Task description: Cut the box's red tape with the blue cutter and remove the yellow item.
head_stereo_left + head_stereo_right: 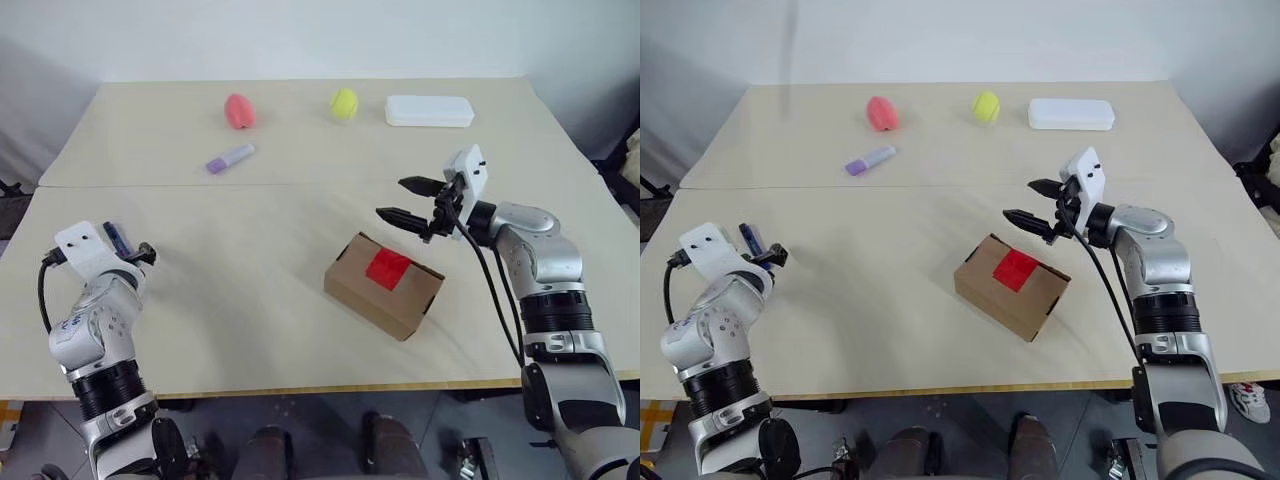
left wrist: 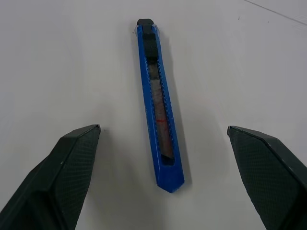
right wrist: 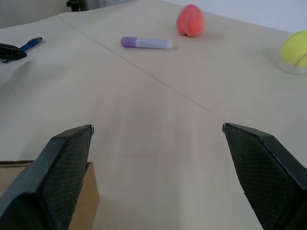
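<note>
Box (image 1: pixel 385 284) sits closed on table (image 1: pixel 250 300), toward its near edge, red tape (image 1: pixel 388 268) across top flap seam. Blue cutter (image 2: pixel 159 103) lies flat on table at robot's left, between spread fingers of left gripper (image 2: pixel 163 177) (released, nothing grasped, no contact seen). Right gripper (image 1: pixel 412 211) hovers just above and behind box, jaws wide apart, empty. Far side of table: pink egg-shaped object (image 1: pixel 239 111), yellow-green ball (image 1: pixel 344 103), white case (image 1: pixel 430 110), lilac marker (image 1: pixel 230 158).
</note>
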Action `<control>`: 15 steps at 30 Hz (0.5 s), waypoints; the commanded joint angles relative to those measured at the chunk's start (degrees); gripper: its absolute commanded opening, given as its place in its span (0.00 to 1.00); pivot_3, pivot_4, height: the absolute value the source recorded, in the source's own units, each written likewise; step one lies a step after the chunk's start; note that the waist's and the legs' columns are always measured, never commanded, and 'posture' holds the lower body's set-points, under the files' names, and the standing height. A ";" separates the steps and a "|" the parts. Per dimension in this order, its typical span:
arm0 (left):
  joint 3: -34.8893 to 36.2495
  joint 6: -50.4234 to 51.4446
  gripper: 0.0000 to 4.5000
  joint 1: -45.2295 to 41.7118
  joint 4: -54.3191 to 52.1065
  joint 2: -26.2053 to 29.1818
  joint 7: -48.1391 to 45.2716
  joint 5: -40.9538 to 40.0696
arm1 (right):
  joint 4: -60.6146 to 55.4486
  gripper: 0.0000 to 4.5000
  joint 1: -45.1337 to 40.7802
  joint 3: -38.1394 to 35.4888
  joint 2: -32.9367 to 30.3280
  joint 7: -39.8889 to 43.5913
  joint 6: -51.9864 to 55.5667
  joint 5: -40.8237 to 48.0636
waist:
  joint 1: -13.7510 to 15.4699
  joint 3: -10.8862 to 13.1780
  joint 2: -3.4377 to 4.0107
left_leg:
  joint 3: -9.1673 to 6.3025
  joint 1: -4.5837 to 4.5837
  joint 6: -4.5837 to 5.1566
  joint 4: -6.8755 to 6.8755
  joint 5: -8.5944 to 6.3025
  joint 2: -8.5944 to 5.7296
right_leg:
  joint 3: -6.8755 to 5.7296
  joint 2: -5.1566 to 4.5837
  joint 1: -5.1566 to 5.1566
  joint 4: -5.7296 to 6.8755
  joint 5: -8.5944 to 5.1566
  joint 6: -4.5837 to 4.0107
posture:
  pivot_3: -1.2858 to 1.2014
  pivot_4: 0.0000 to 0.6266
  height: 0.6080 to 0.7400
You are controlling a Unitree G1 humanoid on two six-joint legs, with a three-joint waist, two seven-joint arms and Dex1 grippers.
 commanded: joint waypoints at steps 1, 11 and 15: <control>1.58 1.05 0.86 -1.08 2.10 0.46 3.16 2.17 | -2.45 1.00 0.03 -1.80 -0.97 -0.49 -0.22 1.11 | 0.03 0.00 0.00 | 0.00 0.01 0.00 0.00 0.00 0.00 | 0.00 0.00 0.00 0.02 0.00 0.00 | 0.52 0.24 1.00; 1.36 5.24 0.40 -2.01 4.22 1.90 2.94 4.37 | -2.62 1.00 0.40 -1.80 -1.04 -1.50 -0.61 1.01 | -0.03 -0.02 0.03 | 0.03 0.08 -0.02 -0.01 0.00 0.01 | 0.01 0.00 0.01 0.08 0.00 -0.01 | 0.52 0.24 1.00; 1.27 5.80 0.12 -2.01 3.94 1.95 2.48 4.81 | -2.65 1.00 0.40 -1.76 -1.13 -1.53 -0.79 0.96 | -0.01 -0.03 0.04 | 0.04 0.08 -0.03 -0.01 0.00 0.01 | 0.02 0.00 0.01 0.08 0.00 -0.01 | 0.52 0.24 1.00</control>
